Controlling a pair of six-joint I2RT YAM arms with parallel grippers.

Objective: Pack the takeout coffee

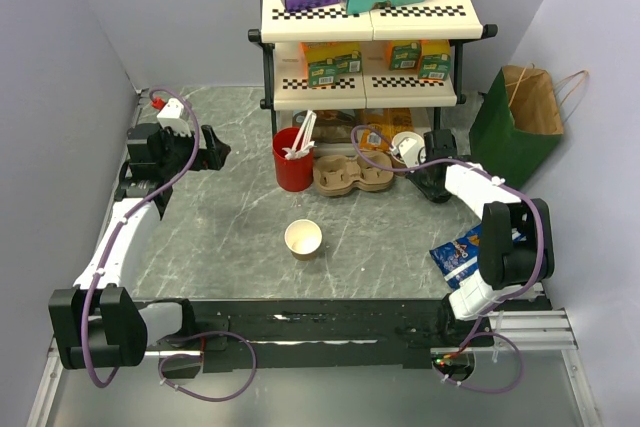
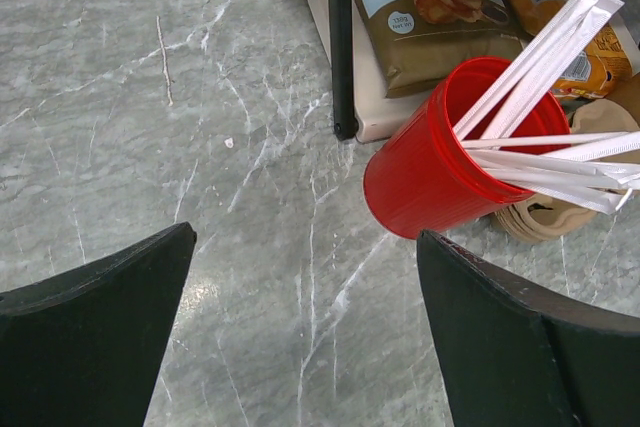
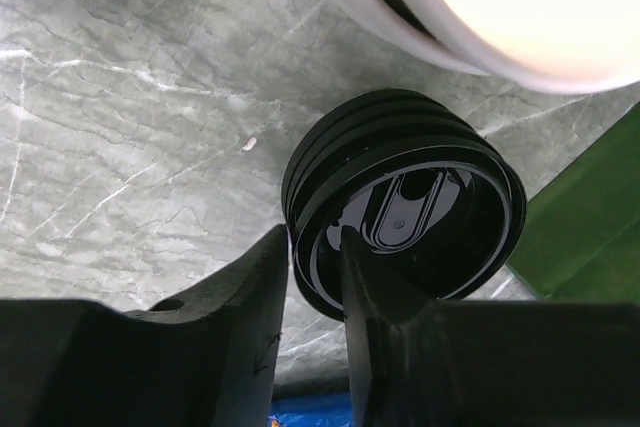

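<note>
The right claw [image 3: 313, 252] is closing on the rim of a stack of black lids [image 3: 400, 207], one finger outside the wall and one inside. The stack shows three or four rims; the exact count is unclear. The left claw [image 2: 300, 347] stands wide apart with nothing between its fingers. It hangs over bare surface [image 2: 150, 97] near the one red cup [image 2: 430, 182], which holds about seven white paper-wrapped stirrers [image 2: 540, 57].

One takeout coffee cup [image 1: 303, 239], lidless and upright, stands alone mid-surface, well apart from both claws. Just beside the lids are nested pale cups [image 3: 520, 7], at least two rims showing, and one green paper bag [image 1: 520, 125]. A stack of cardboard cup carriers [image 1: 350, 175] lies between the red cup and the lids, in front of a three-tier shelf rack [image 1: 365, 22]. One blue snack packet [image 1: 458, 252] lies by the right arm.
</note>
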